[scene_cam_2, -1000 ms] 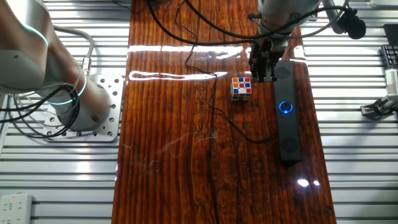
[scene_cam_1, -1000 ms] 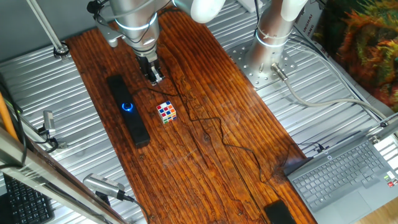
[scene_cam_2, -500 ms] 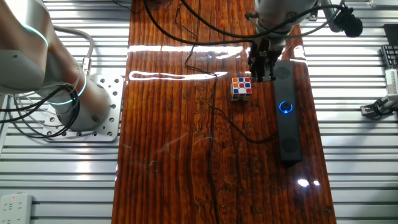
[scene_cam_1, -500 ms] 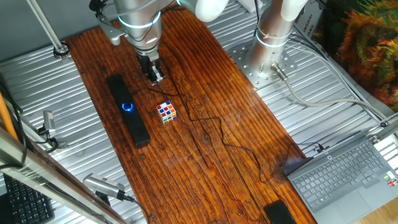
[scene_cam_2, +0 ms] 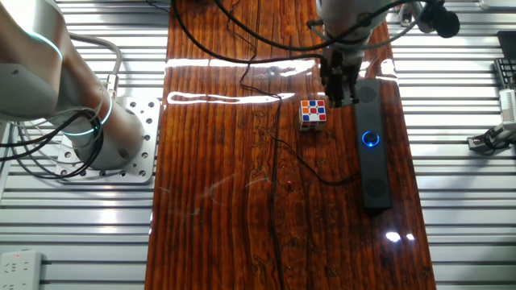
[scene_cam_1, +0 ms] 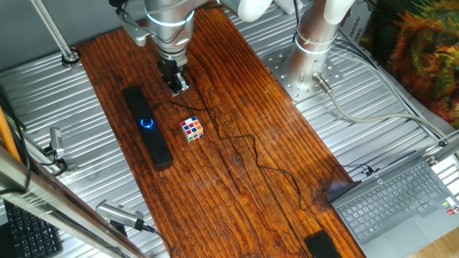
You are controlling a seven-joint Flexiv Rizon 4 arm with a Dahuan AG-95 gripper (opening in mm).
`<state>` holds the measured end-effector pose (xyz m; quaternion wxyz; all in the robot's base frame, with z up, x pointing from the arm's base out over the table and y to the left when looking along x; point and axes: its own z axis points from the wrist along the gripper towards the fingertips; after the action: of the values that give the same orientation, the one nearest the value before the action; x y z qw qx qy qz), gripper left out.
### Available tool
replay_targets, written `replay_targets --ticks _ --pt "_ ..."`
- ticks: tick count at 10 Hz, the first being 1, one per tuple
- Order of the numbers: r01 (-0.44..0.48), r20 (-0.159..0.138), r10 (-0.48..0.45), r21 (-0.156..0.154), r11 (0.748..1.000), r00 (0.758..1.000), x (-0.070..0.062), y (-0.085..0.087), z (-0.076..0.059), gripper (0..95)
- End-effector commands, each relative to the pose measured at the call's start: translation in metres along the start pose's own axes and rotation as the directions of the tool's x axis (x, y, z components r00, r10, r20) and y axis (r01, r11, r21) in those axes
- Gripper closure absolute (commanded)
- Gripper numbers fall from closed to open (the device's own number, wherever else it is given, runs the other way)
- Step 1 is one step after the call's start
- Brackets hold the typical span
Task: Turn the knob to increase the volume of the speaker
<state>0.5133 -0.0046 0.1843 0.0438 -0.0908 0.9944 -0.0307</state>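
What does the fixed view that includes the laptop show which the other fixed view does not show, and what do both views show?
Only the laptop view shows the laptop and a small black device at the table's near end. Only the other view shows a white power strip. Both show the gripper, the speaker, its blue-lit knob and the puzzle cube.

A single silver robot arm [scene_cam_1: 166,21] reaches down over the wooden table [scene_cam_1: 237,179] from the far end. Its rounded wrist section narrows into a short black tool [scene_cam_1: 176,86] that points straight down, fingertips well above the table surface. The two slim fingers [scene_cam_2: 339,89] hang close together and parallel, with nothing visible between them; whether a narrow gap remains cannot be told. The arm's pale, cylindrical base column [scene_cam_1: 315,36] stands bolted on a metal plate beside the table
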Motion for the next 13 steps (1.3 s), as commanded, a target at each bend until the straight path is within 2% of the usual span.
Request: replay_targets --ticks 1,7,13 --pt "0.002 0.004 -0.002 -0.002 1.000 1.000 -0.004 -0.001 0.001 95.0" --pt "0.012 0.017 -0.012 -0.010 1.000 1.000 -0.026 -0.010 0.020 95.0" --pt "0.020 0.038 -0.019 -0.017 1.000 0.999 -0.035 -0.017 0.039 95.0"
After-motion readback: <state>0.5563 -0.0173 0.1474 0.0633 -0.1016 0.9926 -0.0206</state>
